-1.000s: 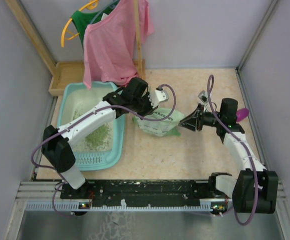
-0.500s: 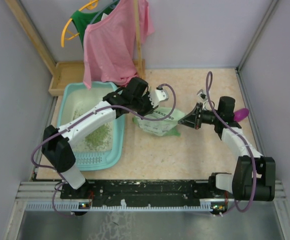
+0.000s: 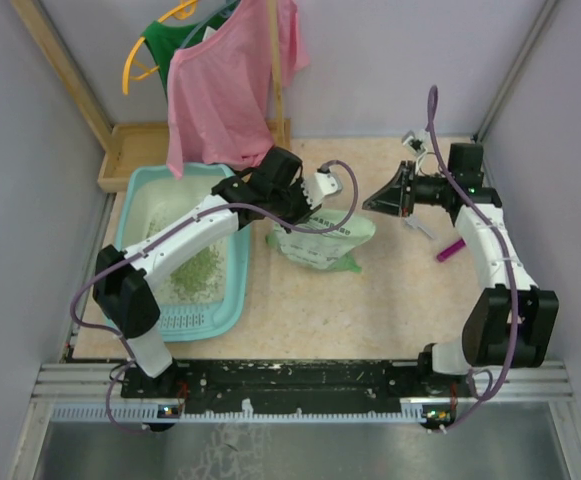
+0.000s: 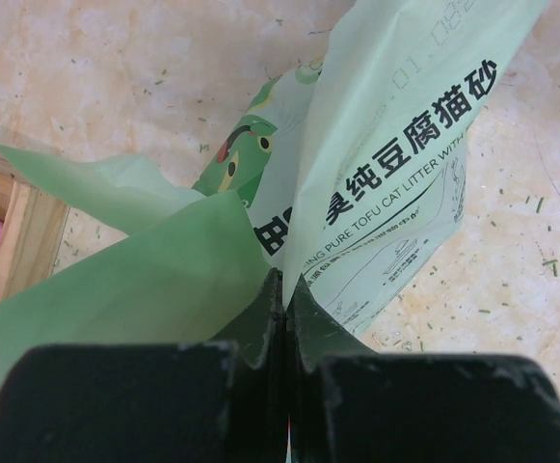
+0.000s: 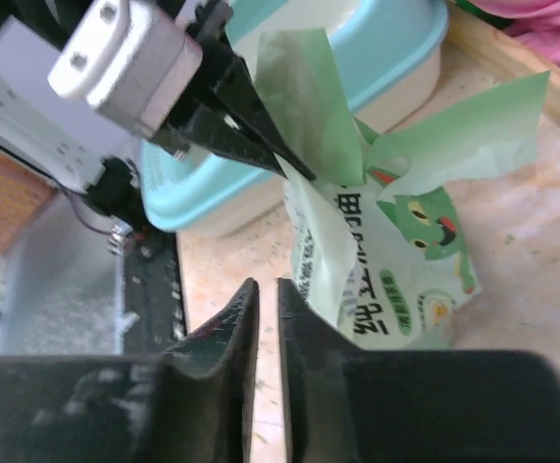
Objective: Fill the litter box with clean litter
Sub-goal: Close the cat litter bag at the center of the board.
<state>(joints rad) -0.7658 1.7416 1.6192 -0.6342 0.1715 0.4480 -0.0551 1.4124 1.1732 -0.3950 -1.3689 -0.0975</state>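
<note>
Left hand: jaws pressed flat together on a fold at the top of the bag. The bag hangs from this pinch with its lower end on the surface, just beside the right wall of the litter box. Judgement: the hold at the upper edge keeps the bag raised and close to the box so that it can be tipped over the rim.

Right hand: fingers drawn to a narrow slit with nothing between them. It hangs in the air to the right of the bag, apart from it and pointing at it. Judgement: it is placed to take a second hold or to steady the bag, and has no contact yet.

Litter: a thin olive-green patch on the box floor toward the grille end. Much of the whitish base shows bare. Judgement: the fill is partly done. Stray granules lie on the surface around the bag.

Scoop: magenta, lying on the surface at the right, well apart from the box, with neither hand on it.

Count: one litter box, one bag, one patch of litter, one scoop, two hands. Behind: one wooden tray, one pink shirt and one green garment on hangers.
</note>
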